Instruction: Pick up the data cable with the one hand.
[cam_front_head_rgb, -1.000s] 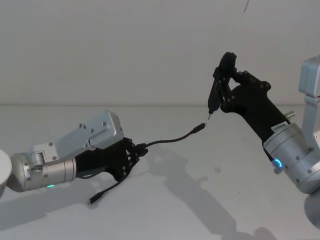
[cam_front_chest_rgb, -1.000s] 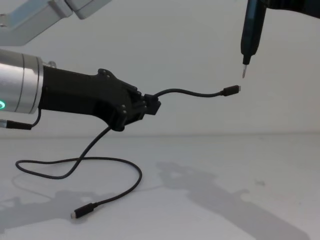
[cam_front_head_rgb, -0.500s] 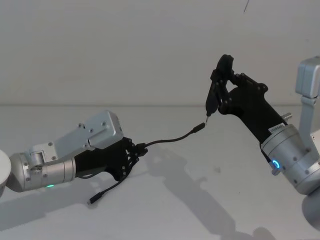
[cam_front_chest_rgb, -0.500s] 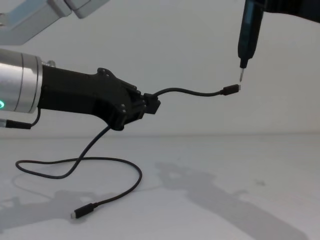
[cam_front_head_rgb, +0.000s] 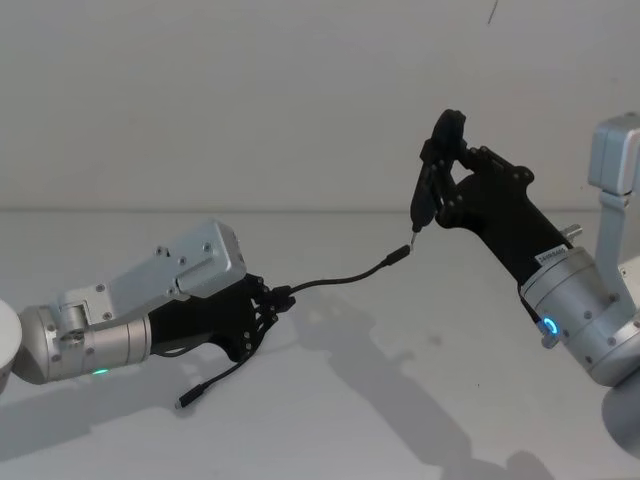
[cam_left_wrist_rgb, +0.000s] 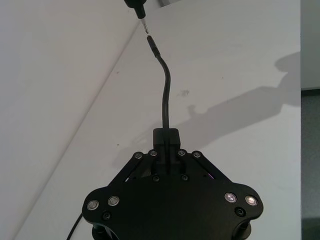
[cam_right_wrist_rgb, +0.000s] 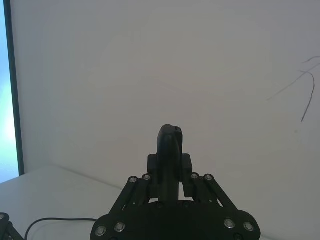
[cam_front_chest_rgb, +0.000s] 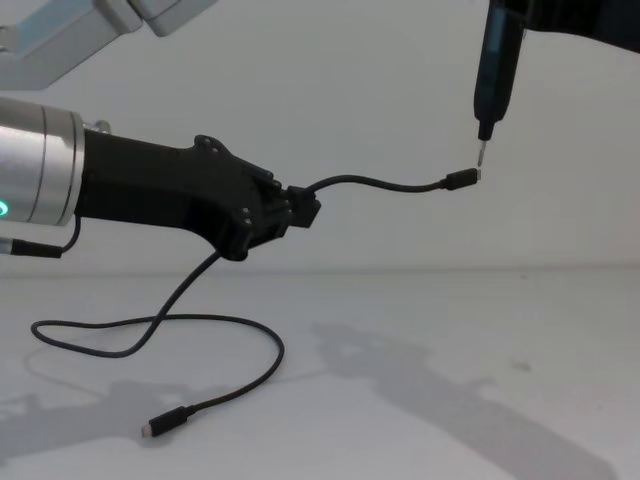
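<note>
The long, thin, black flexible data cable (cam_left_wrist_rgb: 165, 100) looked light and limp. By my reading it would sag and swing from any single hold, so a grip near one end, behind the plug, would control that end best. The slim sheath looked smooth enough to slide through a loose pinch, and the small metal-tipped plugs seemed the only parts that rough handling could damage.

The chunky matte black left pincer (cam_front_head_rgb: 283, 297), on its silver cylindrical arm, was clamped on the cable a short way back from one end and held it above the pale grey counter (cam_front_chest_rgb: 450, 350). From that grip a short stretch arched forward in the air, stiff enough over that length to carry its small black plug (cam_front_chest_rgb: 461, 179) nearly level. Behind the pincer the cable dropped to the counter, ran in a loose loop and ended in the second plug (cam_front_chest_rgb: 165, 424), which lay flat on the surface.

The right pincer (cam_right_wrist_rgb: 170, 172) was raised on the robot's right, closed on a slim black pen-like tool (cam_front_chest_rgb: 495, 80) that pointed downward. The tool's metal tip stood just above the raised plug. Whether the two touched could not be told. The pick-up itself appeared largely done, with only the tail left on the counter.
</note>
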